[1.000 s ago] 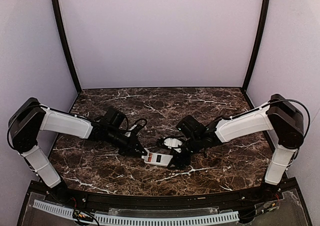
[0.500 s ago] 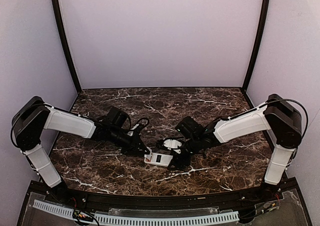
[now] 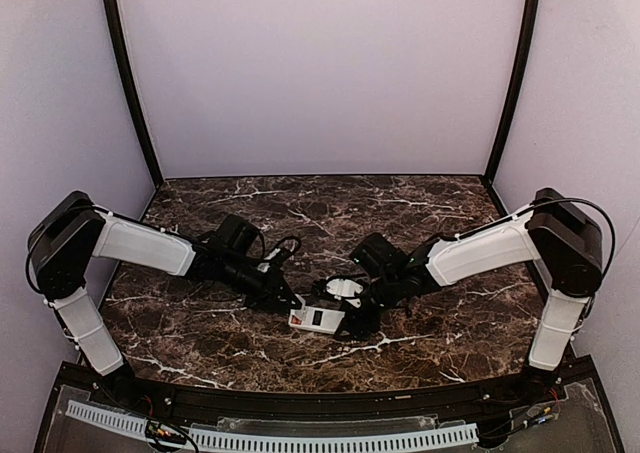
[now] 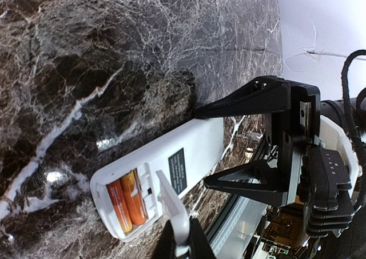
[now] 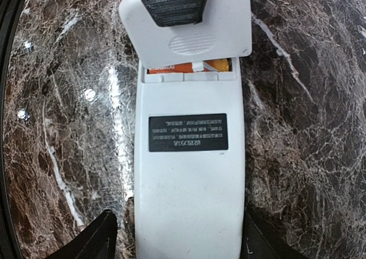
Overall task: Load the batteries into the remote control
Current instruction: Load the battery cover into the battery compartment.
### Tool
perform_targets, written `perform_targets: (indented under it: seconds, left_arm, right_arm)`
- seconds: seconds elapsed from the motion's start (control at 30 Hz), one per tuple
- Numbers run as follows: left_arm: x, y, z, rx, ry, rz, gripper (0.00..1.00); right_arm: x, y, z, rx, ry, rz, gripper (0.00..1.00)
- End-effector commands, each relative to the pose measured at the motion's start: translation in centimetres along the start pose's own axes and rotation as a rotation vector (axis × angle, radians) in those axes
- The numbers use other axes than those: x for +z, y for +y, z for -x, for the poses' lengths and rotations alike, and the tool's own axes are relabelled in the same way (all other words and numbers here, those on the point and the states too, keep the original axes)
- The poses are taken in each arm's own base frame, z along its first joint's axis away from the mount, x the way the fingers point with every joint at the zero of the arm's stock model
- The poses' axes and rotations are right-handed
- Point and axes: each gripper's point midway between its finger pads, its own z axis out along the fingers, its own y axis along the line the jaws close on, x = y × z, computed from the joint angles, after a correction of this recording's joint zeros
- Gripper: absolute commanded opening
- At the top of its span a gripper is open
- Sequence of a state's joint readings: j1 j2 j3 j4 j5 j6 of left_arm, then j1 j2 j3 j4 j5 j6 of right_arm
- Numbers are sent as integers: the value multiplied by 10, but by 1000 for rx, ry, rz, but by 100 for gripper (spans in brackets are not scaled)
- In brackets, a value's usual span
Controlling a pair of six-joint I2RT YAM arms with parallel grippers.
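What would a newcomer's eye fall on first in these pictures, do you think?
The two orange batteries seated in the open compartment of the white remote control, lying back up mid-table. Next, the left gripper pinching the battery cover tilted over them, the right gripper open astride the other end.

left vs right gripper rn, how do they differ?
The left gripper has its jaws shut on the battery cover, holding it tilted over the open compartment. The right gripper has its jaws open, straddling the other end of the remote control. Left pinches a thin part; right brackets the remote's full width, with a gap showing on one side. Shared: both work the same remote, which lies back up with both batteries seated.
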State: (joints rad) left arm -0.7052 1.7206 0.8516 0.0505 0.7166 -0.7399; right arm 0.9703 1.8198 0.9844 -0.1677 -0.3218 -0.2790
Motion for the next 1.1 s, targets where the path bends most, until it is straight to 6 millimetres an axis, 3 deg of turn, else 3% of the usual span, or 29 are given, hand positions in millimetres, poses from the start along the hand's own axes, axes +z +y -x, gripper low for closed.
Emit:
perform_targets:
  seconds: [0.0,1.07]
  left_arm:
    - [0,-1,-3,7,22,9,0]
    - [6,6,-6,-8,53,21,0]
  right_arm:
    - [4,0,-2,0,19,7,71]
    - [7,0,-3,3,28,16,70]
